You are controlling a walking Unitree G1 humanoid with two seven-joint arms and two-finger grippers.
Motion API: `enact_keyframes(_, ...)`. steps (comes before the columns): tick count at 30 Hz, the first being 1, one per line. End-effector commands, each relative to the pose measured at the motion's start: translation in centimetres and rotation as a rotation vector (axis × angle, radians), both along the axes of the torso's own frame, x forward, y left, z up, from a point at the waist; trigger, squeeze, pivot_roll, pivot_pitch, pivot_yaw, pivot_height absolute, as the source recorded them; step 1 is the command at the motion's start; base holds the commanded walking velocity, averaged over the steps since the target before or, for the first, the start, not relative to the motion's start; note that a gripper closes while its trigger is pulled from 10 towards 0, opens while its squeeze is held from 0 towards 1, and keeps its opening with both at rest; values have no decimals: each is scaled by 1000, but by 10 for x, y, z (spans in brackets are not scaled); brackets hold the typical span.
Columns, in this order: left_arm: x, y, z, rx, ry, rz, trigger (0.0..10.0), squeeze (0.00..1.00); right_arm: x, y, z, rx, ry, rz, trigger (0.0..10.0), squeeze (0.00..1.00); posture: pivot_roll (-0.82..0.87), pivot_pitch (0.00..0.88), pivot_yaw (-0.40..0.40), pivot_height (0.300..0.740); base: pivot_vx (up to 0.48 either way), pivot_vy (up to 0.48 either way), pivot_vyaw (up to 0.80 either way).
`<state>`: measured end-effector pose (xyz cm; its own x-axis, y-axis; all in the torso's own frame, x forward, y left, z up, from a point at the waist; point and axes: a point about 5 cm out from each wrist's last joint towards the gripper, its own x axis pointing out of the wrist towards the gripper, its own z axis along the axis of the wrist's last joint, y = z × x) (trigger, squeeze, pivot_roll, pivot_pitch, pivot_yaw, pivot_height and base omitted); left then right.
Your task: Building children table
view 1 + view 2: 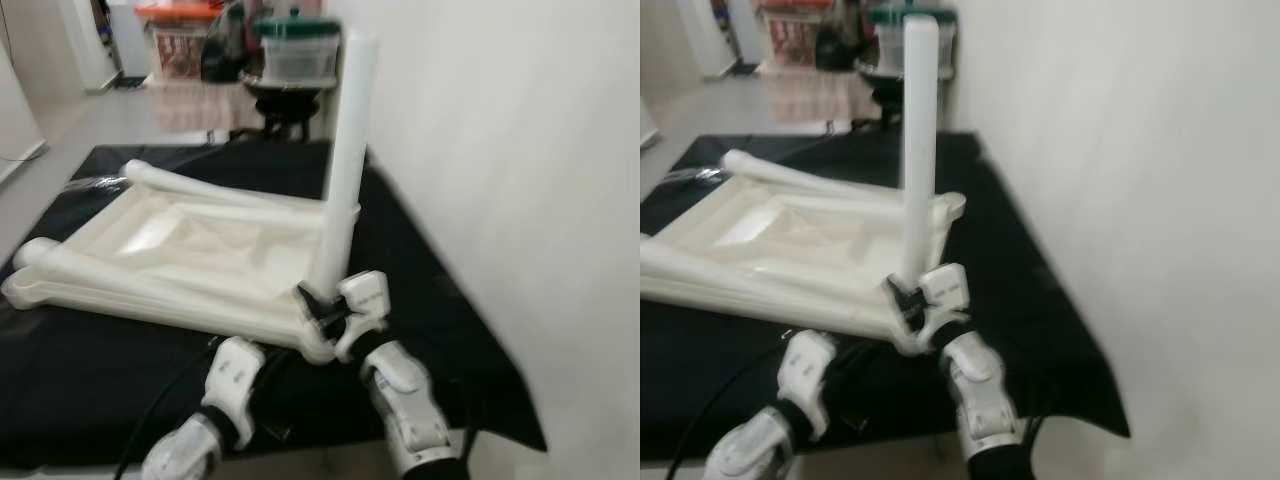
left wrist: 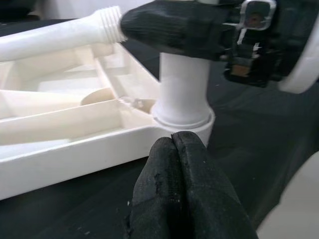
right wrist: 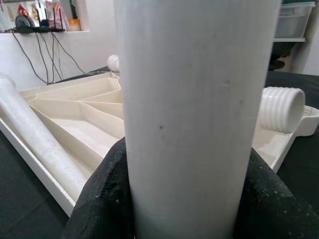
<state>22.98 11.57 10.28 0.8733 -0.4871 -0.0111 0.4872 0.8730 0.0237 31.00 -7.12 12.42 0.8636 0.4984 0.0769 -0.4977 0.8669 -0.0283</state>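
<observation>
A white plastic tabletop (image 1: 200,250) lies upside down on a black cloth (image 1: 430,290). One white leg (image 1: 345,170) stands upright in its near right corner socket (image 2: 182,117). My right gripper (image 1: 325,315) is shut on this leg just above the socket, its black fingers (image 3: 99,199) wrapped around the tube. My left gripper (image 2: 173,142) is shut on nothing and rests on the cloth, its tips against the same corner. Loose legs lie on the tabletop, one along the far side (image 1: 220,188) and one along the near side (image 1: 100,280); one threaded end (image 3: 281,107) shows close by.
A white wall (image 1: 500,150) runs close along the right side. The cloth's front right corner (image 1: 510,420) hangs off the table edge. Behind stand an orange-lidded bin (image 1: 180,30) and a green-lidded bin (image 1: 295,50). Open floor (image 1: 60,120) lies at the far left.
</observation>
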Motion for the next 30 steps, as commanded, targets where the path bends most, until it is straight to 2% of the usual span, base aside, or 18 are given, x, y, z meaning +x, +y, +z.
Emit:
enact_keyframes(1,-1,3,-4,17,20,7,10000,0,-2,-1,-7,-19,39,0,0,0,-4,0,-44,740,0,0,0)
enact_keyframes(4,0,2,-4,12,17,6,10000,0,-2,-2,-6,-33,49,-20,0,0,-8,0,-43,740,0,0,0)
enact_keyframes(5,0,2,-4,11,18,4,10000,0,-2,-1,-7,-58,57,-40,431,0,0,0,-44,740,0,0,0)
enact_keyframes(6,0,2,-4,10,20,3,10000,0,-2,-1,-7,-76,63,-55,431,0,0,0,-44,740,0,0,0)
enact_keyframes(7,0,2,-3,11,18,6,10000,0,-6,2,-5,-70,61,-46,10000,165,3,0,-45,740,0,0,0)
enact_keyframes(8,0,2,-3,11,18,6,10000,0,-6,2,-5,-70,61,-46,10000,165,3,0,-45,740,0,0,0)
enact_keyframes(9,0,2,-3,12,17,8,10000,0,-8,4,-3,-65,59,-42,10000,1000,3,0,-45,740,0,0,0)
enact_keyframes(11,0,2,-3,12,17,8,10000,0,-8,4,-3,-65,59,-42,10000,1000,3,0,-45,740,0,0,0)
enact_keyframes(14,1,1,-3,11,15,8,10000,0,-7,8,1,-15,73,14,10000,1000,8,0,-43,740,0,0,0)
enact_keyframes(15,2,-1,-3,8,16,6,10000,0,2,14,9,32,87,187,10000,459,9,0,-40,740,0,0,0)
enact_keyframes(16,2,-1,-3,7,16,5,10000,0,4,15,13,43,88,287,10000,0,9,0,-40,740,0,0,0)
enact_keyframes(17,2,-1,-3,7,16,5,10000,0,4,15,13,43,88,287,10000,0,9,0,-40,740,0,0,0)
enact_keyframes(19,2,-2,-3,5,17,3,10000,0,7,12,19,19,82,475,10000,0,8,0,-40,740,0,0,0)
enact_keyframes(21,2,-3,-3,2,17,1,10000,0,9,3,22,-46,74,606,10000,0,8,0,-44,740,0,0,0)
enact_keyframes(23,2,-3,-3,2,17,1,10000,0,9,3,22,-46,74,606,10000,0,8,0,-44,740,0,0,0)
enact_keyframes(25,2,-4,-4,-1,18,0,10000,0,14,-7,22,-114,85,693,10000,0,12,0,-47,740,0,0,0)
enact_keyframes(28,2,-5,-3,-5,16,3,10000,0,32,-21,31,-124,132,736,10000,0,26,0,-60,740,0,0,0)
enact_keyframes(30,1,-5,-3,-6,16,4,10000,0,36,-24,33,-119,150,752,10000,0,29,0,-61,740,0,0,0)
